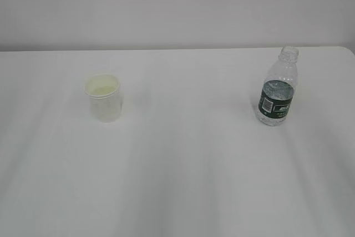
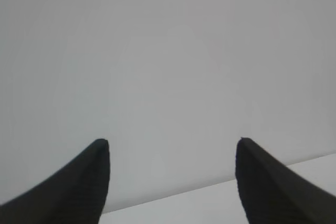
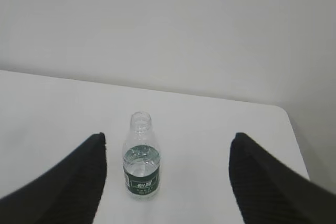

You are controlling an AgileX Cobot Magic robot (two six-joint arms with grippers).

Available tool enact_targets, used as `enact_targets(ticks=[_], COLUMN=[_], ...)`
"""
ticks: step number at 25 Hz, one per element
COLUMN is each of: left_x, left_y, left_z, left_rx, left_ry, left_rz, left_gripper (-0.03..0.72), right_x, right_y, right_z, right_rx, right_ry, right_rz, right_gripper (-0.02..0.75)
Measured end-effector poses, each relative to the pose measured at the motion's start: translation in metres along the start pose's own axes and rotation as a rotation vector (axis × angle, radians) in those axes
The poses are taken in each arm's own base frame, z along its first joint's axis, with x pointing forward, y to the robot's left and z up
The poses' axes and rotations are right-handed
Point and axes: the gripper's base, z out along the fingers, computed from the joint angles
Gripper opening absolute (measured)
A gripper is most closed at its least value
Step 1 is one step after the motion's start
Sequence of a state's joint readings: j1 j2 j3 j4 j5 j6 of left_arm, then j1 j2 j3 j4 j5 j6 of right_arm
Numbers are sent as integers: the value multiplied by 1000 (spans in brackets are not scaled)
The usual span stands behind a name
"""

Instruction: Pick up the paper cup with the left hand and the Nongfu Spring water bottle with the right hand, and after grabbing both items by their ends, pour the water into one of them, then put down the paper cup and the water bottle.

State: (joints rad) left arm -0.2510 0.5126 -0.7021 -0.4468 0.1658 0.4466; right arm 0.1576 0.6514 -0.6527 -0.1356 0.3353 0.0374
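White and bare of pattern, the tabletop [image 1: 183,181] runs back to a plain pale wall [image 1: 177,4], and only two things stand on it. Toward the left edge is the paper cup [image 1: 103,98], upright, its rolled rim open to show a pale yellowish inside. Well apart from it, close to the far right corner, stands the Nongfu Spring water bottle [image 1: 278,89], also upright and without a cap, its dark green label band wrapped around the middle with a white barcode patch on the left side. Some clear water [image 3: 140,157] shows inside the bottle in the right wrist view, its surface about level with the top of the label.

Neither arm appears in the exterior view. From the left wrist view, the left hand [image 2: 172,142] has its two black fingers [image 2: 86,182] spread wide with nothing between them; they face mostly blank wall, with just a sliver of tabletop edge below, and the cup does not show there. From the right wrist view, the right hand [image 3: 168,136] is likewise spread wide and holds nothing. Its fingers [image 3: 265,182] frame the bottle, which stands farther off on the tabletop, nearer the left finger than the right, with the tabletop's right edge and far corner visible beyond.
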Motion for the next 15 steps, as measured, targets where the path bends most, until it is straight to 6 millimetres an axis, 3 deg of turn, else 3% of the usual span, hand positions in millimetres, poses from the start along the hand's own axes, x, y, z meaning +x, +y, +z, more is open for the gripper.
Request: enact_targets(ticks=[8, 15], left_x=[-26, -28], left_y=[0, -3], left_z=[-10, -13], left_rx=[-11, 22], left_ry=[27, 85], left_rz=[32, 20], left_gripper=[533, 517], right_x=[-20, -31], right_y=[-4, -7], right_z=[-14, -41], right_rx=[16, 23], right_ry=[63, 20], right_rz=[8, 24], right_gripper=[554, 554])
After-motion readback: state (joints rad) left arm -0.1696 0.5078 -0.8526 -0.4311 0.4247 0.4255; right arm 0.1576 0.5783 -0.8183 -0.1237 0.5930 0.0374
